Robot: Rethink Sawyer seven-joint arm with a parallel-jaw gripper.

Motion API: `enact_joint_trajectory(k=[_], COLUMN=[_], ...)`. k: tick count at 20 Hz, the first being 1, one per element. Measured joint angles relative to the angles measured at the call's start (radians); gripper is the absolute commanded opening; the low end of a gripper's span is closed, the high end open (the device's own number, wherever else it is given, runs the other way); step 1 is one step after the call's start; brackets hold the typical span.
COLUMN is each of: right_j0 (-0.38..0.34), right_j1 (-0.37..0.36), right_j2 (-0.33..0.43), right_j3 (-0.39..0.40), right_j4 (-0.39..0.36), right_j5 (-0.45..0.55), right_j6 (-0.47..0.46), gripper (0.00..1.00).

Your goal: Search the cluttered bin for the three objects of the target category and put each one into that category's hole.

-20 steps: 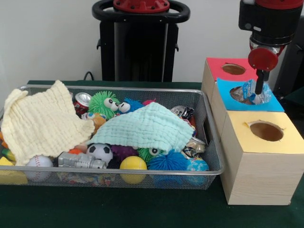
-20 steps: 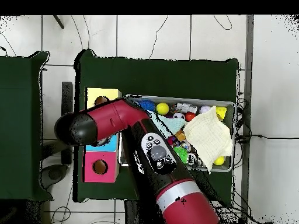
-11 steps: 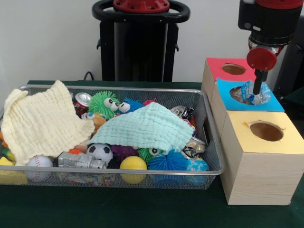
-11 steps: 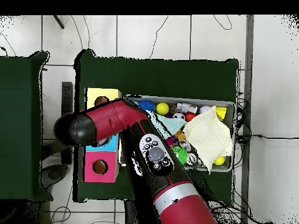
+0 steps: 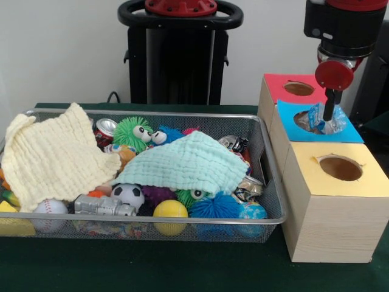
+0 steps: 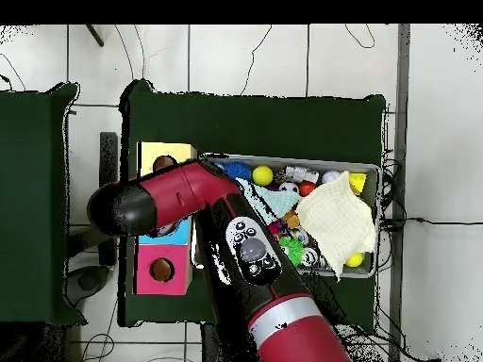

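Observation:
My gripper (image 5: 329,111) hangs from the red and black arm over the blue-topped box (image 5: 354,131), right at its hole. A crumpled clear and blue plastic wrapper (image 5: 318,119) lies in that hole, touching the gripper's tip; I cannot tell whether it is held. The red-topped box (image 5: 277,86) stands behind and the yellow-topped box (image 5: 305,165) in front, both with open holes. The wire bin (image 5: 268,159) to the left holds balls, fuzzy toys, crushed cans and two cloths. In the overhead view the arm (image 6: 189,193) covers the blue box and hides the gripper.
A yellow cloth (image 5: 51,155) and a mint cloth (image 5: 188,164) cover much of the bin. A soccer ball (image 5: 127,194), a yellow ball (image 5: 170,210) and a silver toy (image 5: 103,205) lie along its front. A black stand (image 5: 179,55) rises behind the bin.
The gripper has stayed still over the blue box's hole. The wrapper stays at the hole. Nothing in the bin has moved.

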Motion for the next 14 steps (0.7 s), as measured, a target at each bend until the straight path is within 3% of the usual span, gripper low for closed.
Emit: enact_joint_trajectory(k=[7,14], right_j0=[0.012,0.053], right_j1=[-0.009,-0.030], right_j2=[-0.025,-0.079], right_j3=[-0.001,-0.010], right_j4=[-0.002,-0.083], right_j5=[0.061,0.235], right_j6=[0.000,0.000], gripper=[1.00,1.00])
